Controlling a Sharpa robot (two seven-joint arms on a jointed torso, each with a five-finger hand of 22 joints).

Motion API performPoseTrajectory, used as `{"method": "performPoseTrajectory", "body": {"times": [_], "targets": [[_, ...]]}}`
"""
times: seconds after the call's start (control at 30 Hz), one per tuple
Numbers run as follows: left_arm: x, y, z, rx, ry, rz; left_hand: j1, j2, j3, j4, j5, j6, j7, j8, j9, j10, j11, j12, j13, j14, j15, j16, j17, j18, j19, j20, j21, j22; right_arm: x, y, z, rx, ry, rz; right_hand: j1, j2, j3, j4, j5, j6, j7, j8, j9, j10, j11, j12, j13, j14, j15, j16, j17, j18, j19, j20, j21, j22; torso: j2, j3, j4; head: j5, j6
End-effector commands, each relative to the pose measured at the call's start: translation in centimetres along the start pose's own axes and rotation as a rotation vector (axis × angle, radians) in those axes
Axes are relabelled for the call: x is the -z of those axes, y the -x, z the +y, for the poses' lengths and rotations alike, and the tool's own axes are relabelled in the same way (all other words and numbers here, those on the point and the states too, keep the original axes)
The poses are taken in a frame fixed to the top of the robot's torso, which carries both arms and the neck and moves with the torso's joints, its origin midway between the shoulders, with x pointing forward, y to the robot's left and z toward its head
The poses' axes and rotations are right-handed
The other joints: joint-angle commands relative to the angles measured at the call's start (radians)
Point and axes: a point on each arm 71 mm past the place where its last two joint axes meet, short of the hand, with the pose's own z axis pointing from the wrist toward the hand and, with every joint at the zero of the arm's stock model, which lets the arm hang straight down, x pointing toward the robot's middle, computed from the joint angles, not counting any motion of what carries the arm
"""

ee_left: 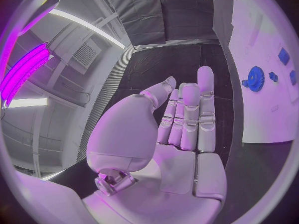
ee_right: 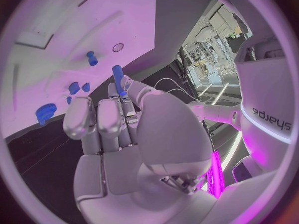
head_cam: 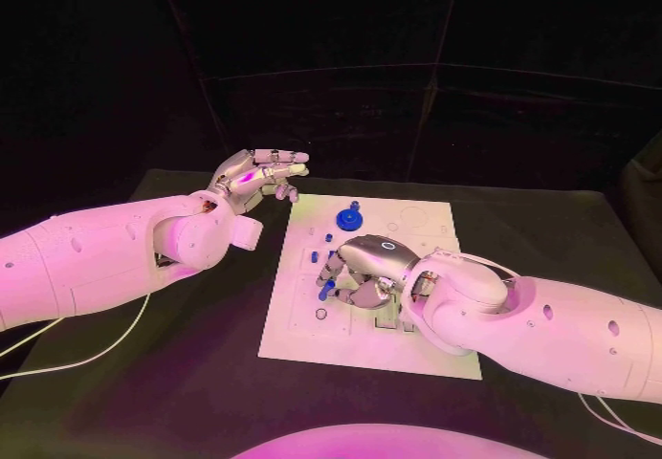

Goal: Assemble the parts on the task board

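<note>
Task board point(head_cam: 414, 330), the flat white rectangular plate, lies in the middle of the black table point(head_cam: 552, 229), with small blue plastic parts scattered along its left half and a round blue toothed gear point(head_cam: 350, 220) near its far edge. The right hand point(head_cam: 362, 273) hangs low over the board's middle and pinches a slim blue peg point(ee_right: 117, 77) between thumb and fingertip, the other fingers ranged alongside. The left hand point(head_cam: 255, 177) is raised beyond the board's far left corner, fingers straight and close together, holding nothing.

The step in hand looks to be seating that peg in the board. To do it well, I would bring the peg upright before lowering, line it over its hole and press straight down without twisting. Which hole it belongs in I cannot tell, though a ringed hole near the peg is in plain sight in the head view. Loose blue pieces point(ee_right: 79, 87) lie just beside the fingers, so the descent should stay narrow to avoid knocking them. The left hand is best kept clear.
</note>
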Motion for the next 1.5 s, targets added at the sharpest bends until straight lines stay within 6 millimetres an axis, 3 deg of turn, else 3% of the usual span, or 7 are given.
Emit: {"method": "performPoseTrajectory", "body": {"times": [0.03,0.2,0.63,1.5], "targets": [[-0.1,-0.2,-0.2,0.003,-0.011,0.013,-0.001,0.009,-0.001,-0.003,-0.002,-0.004,0.001,-0.001,0.000,-0.007,0.000,0.002,0.001,-0.008,-0.001,0.001,-0.001,0.012,-0.005,0.003,-0.006,-0.001,-0.3,-0.6,0.2,0.050,0.027,0.036,0.006,-0.006,0.007,-0.001,0.006,-0.004,0.006,-0.005,-0.001,0.015,-0.010,-0.003,0.001,0.017,0.001,0.004,-0.001,-0.011,0.001,0.002,0.006,-0.001,0.000,0.0005,-0.0014,0.004,-0.002],[-0.2,-0.3,-0.1,0.004,-0.010,0.016,-0.001,0.009,-0.001,-0.003,-0.002,-0.004,0.001,-0.001,0.000,-0.007,0.000,0.002,0.001,-0.008,-0.001,0.001,-0.001,0.012,-0.005,0.003,-0.006,-0.001,-0.8,-1.4,0.4,0.091,0.040,0.054,0.004,-0.007,0.008,-0.003,0.007,-0.005,0.006,-0.006,-0.001,0.014,-0.009,-0.005,0.001,0.017,0.001,0.005,0.000,-0.011,0.001,0.002,0.006,-0.001,0.001,0.0019,0.0002,0.005,-0.005],[-0.2,-0.2,-0.1,0.004,-0.008,0.016,-0.001,0.009,-0.001,-0.003,-0.002,-0.004,0.001,-0.001,0.000,-0.007,0.000,0.002,0.001,-0.008,-0.001,0.001,-0.001,0.012,-0.005,0.003,-0.006,-0.001,-1.1,-2.2,0.6,0.116,0.051,0.103,0.004,-0.008,0.009,-0.004,0.007,-0.005,0.007,-0.006,-0.001,0.014,-0.009,-0.006,0.001,0.016,0.002,0.006,0.001,-0.011,0.000,0.002,0.007,-0.001,0.000,0.0007,-0.0008,0.004,-0.013],[-0.2,-0.1,-0.1,0.003,-0.002,0.014,-0.001,0.009,-0.001,-0.003,-0.002,-0.004,0.001,-0.001,0.000,-0.007,0.000,0.002,0.001,-0.008,-0.001,0.001,-0.001,0.012,-0.005,0.003,-0.006,-0.001,-0.9,-2.3,0.7,0.119,0.054,0.108,0.003,-0.007,0.010,-0.004,0.008,-0.005,0.007,-0.006,-0.001,0.015,-0.009,-0.006,0.001,0.017,0.002,0.007,0.002,-0.011,0.001,0.003,0.007,0.000,0.001,0.0003,-0.0001,0.006,-0.014]]}}
